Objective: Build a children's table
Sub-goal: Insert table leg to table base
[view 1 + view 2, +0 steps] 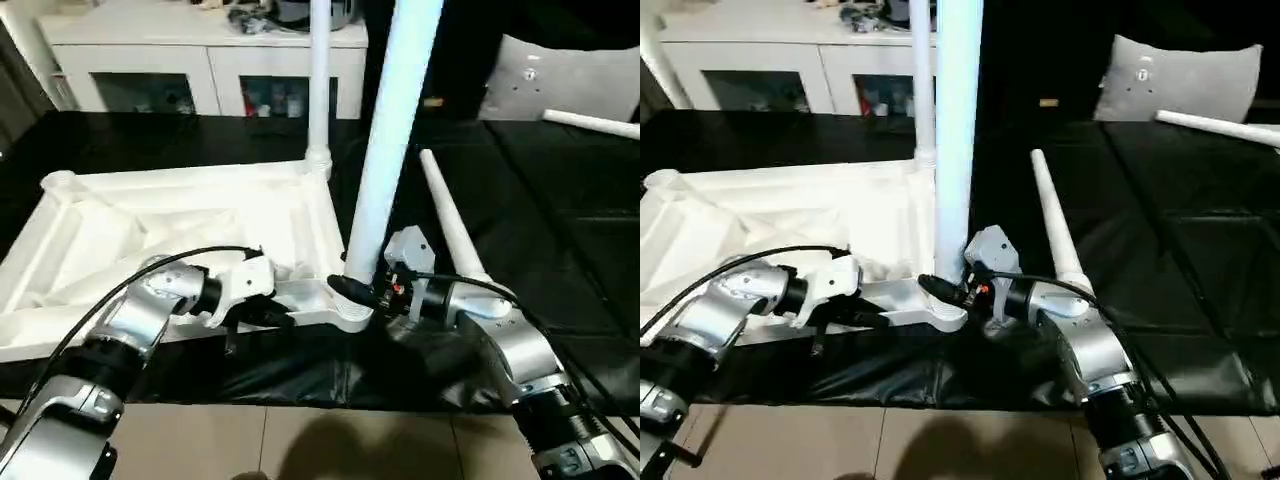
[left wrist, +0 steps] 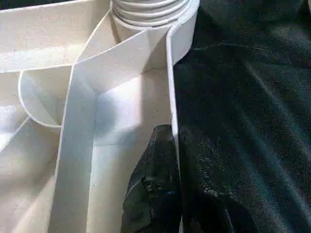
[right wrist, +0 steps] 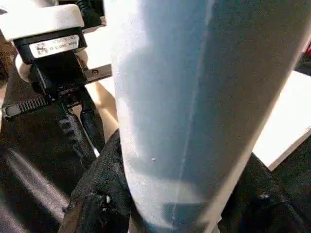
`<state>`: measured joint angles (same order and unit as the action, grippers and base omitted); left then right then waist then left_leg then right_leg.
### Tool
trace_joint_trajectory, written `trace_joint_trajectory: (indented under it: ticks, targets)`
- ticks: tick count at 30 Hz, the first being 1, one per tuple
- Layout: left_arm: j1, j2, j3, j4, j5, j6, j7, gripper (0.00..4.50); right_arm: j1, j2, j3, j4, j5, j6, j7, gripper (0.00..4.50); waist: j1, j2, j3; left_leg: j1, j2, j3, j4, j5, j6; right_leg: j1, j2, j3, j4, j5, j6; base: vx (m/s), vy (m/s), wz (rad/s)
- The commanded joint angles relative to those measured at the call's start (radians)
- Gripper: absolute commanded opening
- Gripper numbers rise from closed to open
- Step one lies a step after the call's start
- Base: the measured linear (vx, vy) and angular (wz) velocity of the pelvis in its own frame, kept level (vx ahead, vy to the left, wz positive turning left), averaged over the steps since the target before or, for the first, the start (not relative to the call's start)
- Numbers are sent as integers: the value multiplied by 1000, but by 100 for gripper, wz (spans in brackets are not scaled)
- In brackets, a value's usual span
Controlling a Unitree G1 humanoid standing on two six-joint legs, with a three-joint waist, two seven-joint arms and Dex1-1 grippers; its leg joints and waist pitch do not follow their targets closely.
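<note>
On the black work surface (image 1: 560,250), the left gripper (image 1: 285,318) pinches the tabletop (image 1: 180,225) rim beside the near corner socket (image 1: 350,318), where the right gripper (image 1: 365,292) clasps a leg (image 1: 385,170) that looks tilted, so it may jam.

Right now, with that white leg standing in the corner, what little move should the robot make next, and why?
Probably turn or press the near leg further into its corner socket. The right end effector grips the leg low down, just above the socket, while the left end effector pinches the tabletop's rim to steady it. The leg leans slightly, so it may not be fully seated.
</note>
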<state>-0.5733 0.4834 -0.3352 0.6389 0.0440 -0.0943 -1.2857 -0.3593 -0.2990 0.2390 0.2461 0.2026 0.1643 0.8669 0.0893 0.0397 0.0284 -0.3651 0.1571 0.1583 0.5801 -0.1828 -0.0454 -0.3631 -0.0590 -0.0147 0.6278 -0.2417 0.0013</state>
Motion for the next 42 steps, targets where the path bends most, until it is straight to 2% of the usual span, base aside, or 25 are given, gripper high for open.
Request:
trace_joint_trajectory:
  ticks: [1, 9, 11, 12, 14, 15, 16, 18, 21, 22, 23, 24, 25, 26, 27, 28, 29, 30, 31, 32, 33, 34, 35, 40, 42]
  targets:
    - [-32, -4, -31, 5, 24, -32, -36, 0, 64, -25, 62, 109, -56, 117, 4, 188, -1, 11, -33, 16, 70, -25, -88, -355, -34, 15, -84, 42, -89, -147, -217, 0, 0, 0]
    - [-151, -41, -18, 137, 43, -71, 10, 0, 60, -20, 100, 57, -61, 192, 15, 188, 7, 10, -27, 23, 73, -29, -94, -411, -46, 6, -93, 49, -105, -323, -182, 0, 0, 0]
    - [-158, -41, -15, 153, 43, -78, 8, 0, 65, -20, 101, 50, -64, 196, 12, 188, 8, 9, -28, 21, 75, -30, -95, -406, -49, 6, -94, 49, -104, -314, -178, 0, 0, 0]
    - [-155, -38, -13, 152, 41, -79, 5, 0, 66, -19, 100, 48, -67, 199, 6, 188, 9, 3, -30, 18, 75, -30, -96, -390, -45, 8, -93, 49, -102, -289, -177, 0, 0, 0]
    - [-139, -26, -5, 139, 34, -73, 0, 0, 68, -13, 97, 47, -74, 203, -17, 188, 10, 7, -31, 17, 76, -28, -96, -367, -42, 7, -92, 47, -98, -236, -186, 0, 0, 0]
    - [-124, -20, 2, 126, 27, -66, -1, 0, 71, -8, 94, 44, -78, 207, -34, 188, 9, -5, -31, 15, 75, -26, -96, -361, -38, 10, -91, 46, -98, -230, -187, 0, 0, 0]
    - [-104, -13, 11, 104, 18, -51, 0, 0, 75, -1, 91, 41, -82, 212, -53, 188, 11, 2, -31, 14, 74, -26, -96, -348, -37, 9, -93, 47, -97, -224, -188, 0, 0, 0]
    - [-82, -7, 22, 79, 6, -33, 4, 0, 80, 5, 89, 36, -84, 221, -71, 188, 9, 1, -30, 14, 76, -27, -99, -359, -41, 7, -93, 46, -97, -238, -185, 0, 0, 0]
    - [51, 20, 78, -116, -49, 89, 47, 0, 104, 32, 80, 27, -102, 229, -146, 188, 0, 10, -26, 9, 78, -30, -107, -392, -56, 5, -93, 47, -97, -266, -181, 0, 0, 0]
    - [84, 27, 87, -166, -60, 117, 54, 0, 107, 38, 75, 28, -103, 229, -161, 188, -6, 7, -26, 9, 75, -31, -109, -404, -56, 6, -89, 45, -100, -283, -172, 0, 0, 0]
    - [128, 32, 98, -235, -68, 160, 71, 0, 108, 46, 69, 32, -105, 227, -177, 188, -5, 13, -30, 14, 75, -31, -108, -408, -56, 5, -90, 46, -100, -281, -170, 0, 0, 0]
    - [212, 30, 116, -371, -71, 246, 116, 0, 103, 61, 58, 44, -109, 224, -207, 188, -14, 13, -31, 9, 79, -32, -113, -389, -59, 11, -90, 44, -94, -233, -180, 0, 0, 0]
    - [247, 28, 123, -427, -72, 281, 137, 0, 100, 66, 54, 49, -111, 223, -219, 188, -27, 10, -28, 4, 77, -30, -117, -383, -51, 13, -84, 38, -97, -221, -179, 0, 0, 0]
    - [291, 22, 127, -500, -68, 324, 164, 0, 95, 74, 48, 56, -113, 222, -234, 188, -29, 8, -30, 12, 72, -23, -109, -371, -39, 9, -81, 42, -104, -222, -178, 0, 0, 0]
    - [322, 15, 129, -553, -62, 351, 184, 0, 92, 79, 45, 60, -113, 223, -244, 188, -31, 7, -30, 9, 73, -24, -109, -354, -36, 11, -83, 43, -102, -206, -183, 0, 0, 0]
    - [355, -3, 135, -617, -58, 398, 213, 0, 86, 84, 43, 66, -115, 223, -255, 188, -33, -1, -30, 8, 71, -19, -105, -324, -24, 12, -79, 43, -105, -173, -188, 0, 0, 0]
    - [380, -16, 140, -668, -55, 438, 236, 0, 82, 89, 43, 69, -117, 225, -264, 188, -33, 3, -33, 9, 73, -19, -103, -309, -22, 14, -80, 43, -100, -150, -195, 0, 0, 0]
    - [401, -37, 143, -717, -47, 476, 268, 0, 77, 92, 41, 73, -118, 226, -271, 188, -36, -10, -29, 5, 71, -15, -102, -289, -10, 15, -77, 41, -103, -137, -199, 0, 0, 0]
    - [432, -78, 132, -813, -44, 554, 331, 0, 69, 100, 40, 76, -115, 229, -277, 188, -34, -15, -27, 7, 70, -13, -101, -294, -1, 14, -77, 41, -106, -174, -197, 0, 0, 0]
    - [438, -87, 128, -835, -44, 572, 345, 0, 67, 102, 39, 77, -114, 230, -278, 188, -32, -8, -26, 7, 74, -16, -103, -297, -3, 14, -81, 42, -105, -192, -196, 0, 0, 0]
    - [444, -98, 115, -860, -41, 600, 360, 0, 66, 104, 42, 77, -114, 228, -278, 188, -31, -19, -21, 9, 71, -12, -102, -316, -1, 8, -77, 43, -116, -257, -182, 0, 0, 0]
    - [447, -106, 104, -873, -36, 618, 371, 0, 64, 105, 44, 78, -115, 226, -278, 188, -25, -13, -20, 13, 71, -14, -103, -334, -8, 4, -77, 45, -117, -316, -165, 0, 0, 0]
    - [444, -115, 92, -871, -21, 624, 387, 0, 62, 107, 46, 80, -115, 224, -277, 188, -23, -15, -18, 14, 71, -15, -105, -357, -14, 0, -76, 46, -122, -365, -146, 0, 0, 0]
    - [439, -112, 72, -880, 6, 650, 411, 0, 60, 113, 46, 88, -109, 219, -281, 188, -22, -15, -15, 20, 70, -22, -109, -422, -41, -7, -75, 48, -127, -406, -113, 0, 0, 0]
    - [440, -108, 68, -892, 11, 663, 413, 0, 58, 116, 44, 95, -107, 217, -281, 188, -23, -16, -17, 19, 70, -23, -110, -423, -44, -6, -74, 48, -125, -382, -113, 0, 0, 0]
